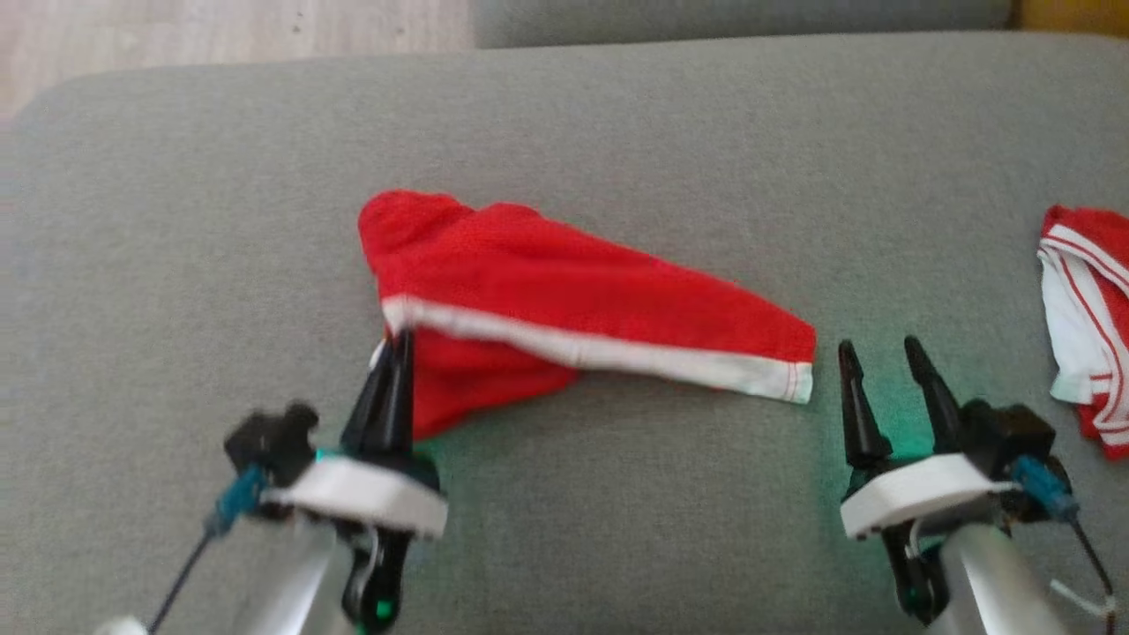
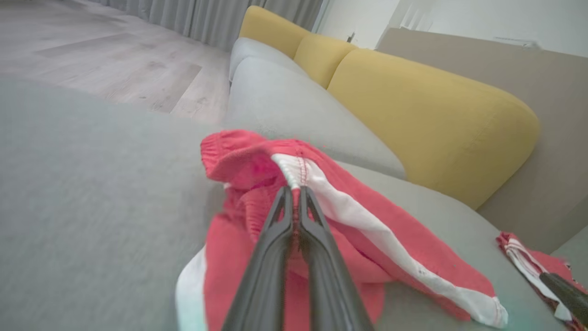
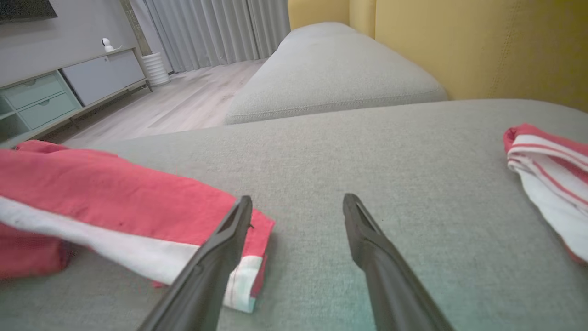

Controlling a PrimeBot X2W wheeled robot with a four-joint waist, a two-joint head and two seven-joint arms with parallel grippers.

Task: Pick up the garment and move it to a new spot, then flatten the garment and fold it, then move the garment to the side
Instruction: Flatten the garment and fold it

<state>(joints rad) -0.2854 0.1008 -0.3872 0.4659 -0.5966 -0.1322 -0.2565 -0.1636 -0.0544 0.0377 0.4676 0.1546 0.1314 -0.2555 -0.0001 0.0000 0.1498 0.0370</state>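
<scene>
Garment point(image 1: 573, 300), bright red and mesh-like with a white band point(image 1: 600, 348) along one edge, lies crumpled about the middle of the grey cushion point(image 1: 617, 132). It stretches from left to right across the cushion, and a fold of red cloth is tucked under the band.

At the near side of the cushion are the two grippers. The left gripper point(image 1: 401, 339) has its two dark fingers pressed together. Between the tips it pinches the left end of the white band, where the cloth is bunched and a little raised from the cushion. The right gripper point(image 1: 880, 348) has its fingers spread apart with nothing between them. It hangs low over the cushion, just beside the right corner of the garment, where the white band carries a thin red stripe. Neither finger touches this corner. A green glow falls on the cushion under this gripper.

Further to the right end of the cushion, well apart from the garment, lies a second cloth point(image 1: 1089, 317), red and white with thin red stripes, loosely bunched.

Beyond the far edge of the cushion there is another grey cushion point(image 3: 330, 69), and beside it are yellow backrests point(image 2: 427, 119). Past the far left corner of the cushion a pale wooden floor point(image 1: 220, 35) begins, and at its end hang grey curtains point(image 3: 206, 32) near a low cabinet point(image 3: 69, 87).
</scene>
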